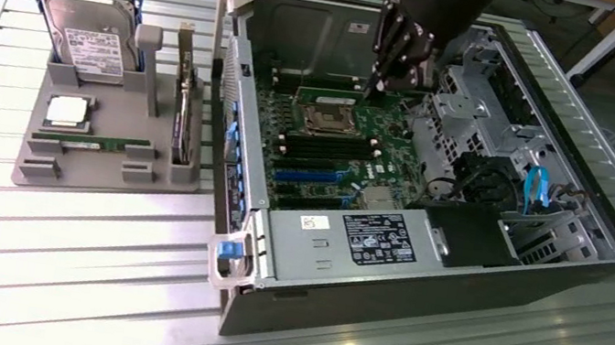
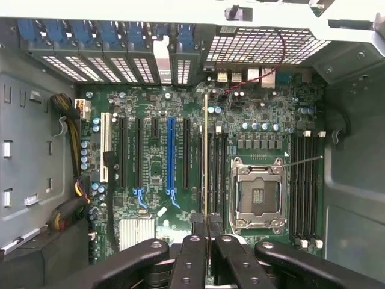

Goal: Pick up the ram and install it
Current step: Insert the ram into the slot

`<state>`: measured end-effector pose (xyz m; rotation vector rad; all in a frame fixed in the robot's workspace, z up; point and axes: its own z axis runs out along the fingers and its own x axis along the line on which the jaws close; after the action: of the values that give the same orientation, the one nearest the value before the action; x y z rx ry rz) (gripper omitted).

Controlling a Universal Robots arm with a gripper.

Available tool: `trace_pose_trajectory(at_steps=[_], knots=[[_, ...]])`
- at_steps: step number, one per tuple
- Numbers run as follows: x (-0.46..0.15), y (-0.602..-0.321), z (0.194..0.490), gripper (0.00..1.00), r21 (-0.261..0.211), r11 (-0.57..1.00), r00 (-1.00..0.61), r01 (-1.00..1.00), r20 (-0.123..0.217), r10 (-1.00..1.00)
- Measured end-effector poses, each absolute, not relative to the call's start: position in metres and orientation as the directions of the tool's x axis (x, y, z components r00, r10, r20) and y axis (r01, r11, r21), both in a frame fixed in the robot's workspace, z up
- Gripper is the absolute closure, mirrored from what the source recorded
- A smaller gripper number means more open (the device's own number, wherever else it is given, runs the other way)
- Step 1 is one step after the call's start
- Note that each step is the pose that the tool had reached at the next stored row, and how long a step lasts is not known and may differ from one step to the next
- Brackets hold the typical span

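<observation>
My gripper (image 2: 206,226) is shut on the ram (image 2: 206,150), a thin green stick that I see edge-on, reaching out from between my fingertips. It hangs over the black memory slots (image 2: 218,174) beside the empty processor socket (image 2: 257,195) on the motherboard (image 2: 150,162). I cannot tell whether it touches a slot. In the exterior view the gripper (image 1: 388,85) is lowered into the open computer case (image 1: 416,273), above the memory slots beside the processor socket (image 1: 326,120).
At the exterior view's left a grey holder (image 1: 38,162) carries a hard drive (image 1: 90,27), a silver processor chip (image 1: 68,110), another green stick (image 1: 102,143) and a dark card on edge (image 1: 184,107). Case walls, a drive cage (image 1: 480,98) and the power supply (image 1: 371,238) ring the motherboard.
</observation>
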<state>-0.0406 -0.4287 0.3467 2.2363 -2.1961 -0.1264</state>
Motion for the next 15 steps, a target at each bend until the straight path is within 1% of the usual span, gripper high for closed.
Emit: trace_pose_trajectory(at_steps=[7,10,15], knots=[[-0.041,-0.429,0.316,0.89,0.060,-0.019,0.016,-0.998,-0.054,-0.998],[-0.040,-0.429,0.311,0.89,0.060,-0.019,0.016,-0.998,-0.054,-0.998],[-0.040,-0.429,0.294,0.89,0.060,-0.018,0.015,-0.998,-0.054,-0.998]])
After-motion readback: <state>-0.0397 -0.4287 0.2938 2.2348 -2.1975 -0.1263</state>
